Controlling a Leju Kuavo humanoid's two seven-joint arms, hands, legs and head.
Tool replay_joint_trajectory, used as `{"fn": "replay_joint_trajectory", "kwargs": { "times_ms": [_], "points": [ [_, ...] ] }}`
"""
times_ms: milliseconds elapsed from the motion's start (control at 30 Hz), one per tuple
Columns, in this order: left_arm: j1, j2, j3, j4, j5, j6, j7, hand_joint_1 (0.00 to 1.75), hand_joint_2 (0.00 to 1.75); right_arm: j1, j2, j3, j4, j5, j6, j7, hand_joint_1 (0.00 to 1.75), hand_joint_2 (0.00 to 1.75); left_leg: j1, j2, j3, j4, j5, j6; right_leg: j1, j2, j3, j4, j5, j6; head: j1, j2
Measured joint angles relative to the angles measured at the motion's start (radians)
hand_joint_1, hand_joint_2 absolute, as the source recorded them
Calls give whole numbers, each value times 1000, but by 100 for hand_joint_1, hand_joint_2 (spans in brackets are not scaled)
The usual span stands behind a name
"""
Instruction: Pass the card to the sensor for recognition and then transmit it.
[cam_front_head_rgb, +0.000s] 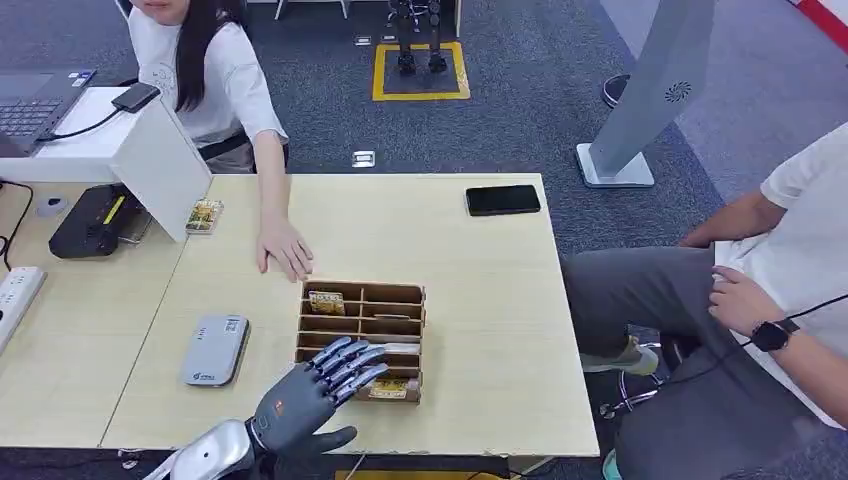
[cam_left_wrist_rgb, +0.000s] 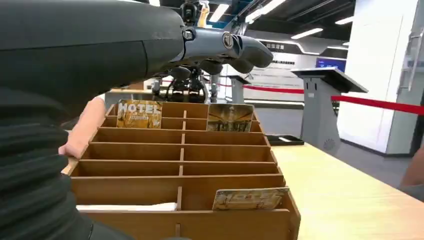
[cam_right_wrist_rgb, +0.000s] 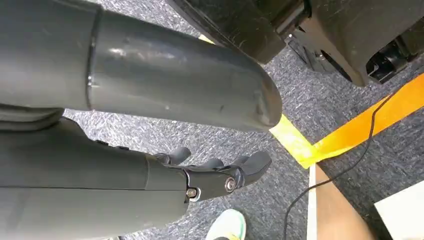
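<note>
My left hand (cam_front_head_rgb: 318, 385) hovers with fingers spread, holding nothing, over the near slots of the wooden card rack (cam_front_head_rgb: 415, 300), placed to reach the card (cam_front_head_rgb: 388, 388) standing in the near right slot. My right hand (cam_right_wrist_rgb: 200, 175) hangs beside me, empty, fingers loose. The grey sensor (cam_front_head_rgb: 215, 350) lies just left of the rack.

The left robot hand (cam_front_head_rgb: 312, 388) hides part of the wooden organizer (cam_front_head_rgb: 404, 294); most card prints unreadable.
</note>
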Motion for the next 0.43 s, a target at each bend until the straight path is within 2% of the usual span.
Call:
{"fn": "replay_joint_trajectory", "kwargs": {
  "times_ms": [433],
  "points": [
    [-8,-43,-7,52,2,6,16,0,175,1,8,15,-28,0,17,10,0,0,0,0,0,0,0,0,0,0,0,0,0,0,0,0]
  ]
}}
